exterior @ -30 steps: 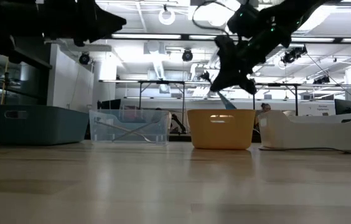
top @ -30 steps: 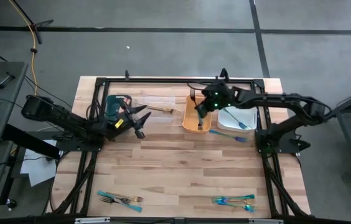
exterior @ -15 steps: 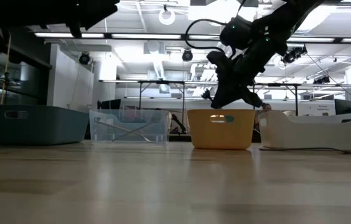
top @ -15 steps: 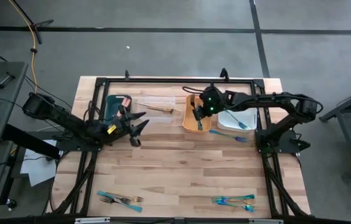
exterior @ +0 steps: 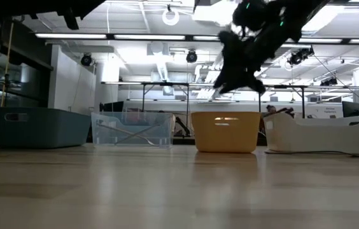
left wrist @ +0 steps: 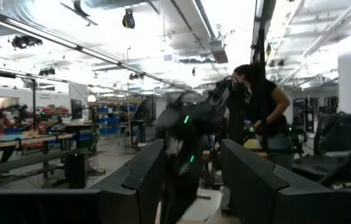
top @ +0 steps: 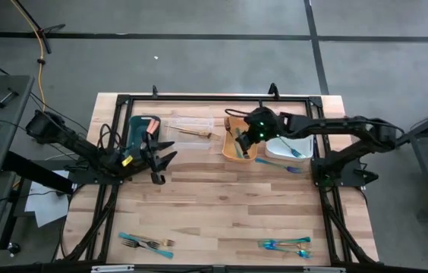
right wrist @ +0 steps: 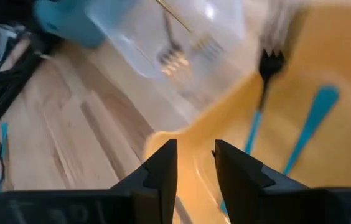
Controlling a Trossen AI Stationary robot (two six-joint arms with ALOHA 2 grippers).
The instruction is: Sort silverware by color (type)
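Observation:
My right gripper (top: 239, 136) (right wrist: 195, 149) hangs open over the orange bin (top: 228, 152) (exterior: 225, 132), with nothing between its fingers. Inside that bin lie teal-handled pieces (right wrist: 315, 118) and a dark-headed fork (right wrist: 267, 65). Gold forks (right wrist: 175, 56) rest in the clear bin (top: 191, 125). My left gripper (top: 161, 163) (left wrist: 191, 155) is open and held above the table, in front of the teal bin (top: 142, 127). Loose silverware lies flat on the wood: a teal-handled fork (top: 278, 164) by the white bin (top: 288, 144), and two clusters (top: 147, 243) (top: 286, 244) near the near edge.
Four bins stand in a row along the far side of the table: teal, clear, orange, white. A black frame rail (top: 199, 97) runs around the table. Bare wood (top: 221, 205) fills the middle. A person (left wrist: 262, 112) stands beyond the table.
My right gripper dipped toward the orange bin and rose again; the teal piece that hung beneath it a second ago no longer shows under it. My left gripper drifted toward the near edge and a little to the left.

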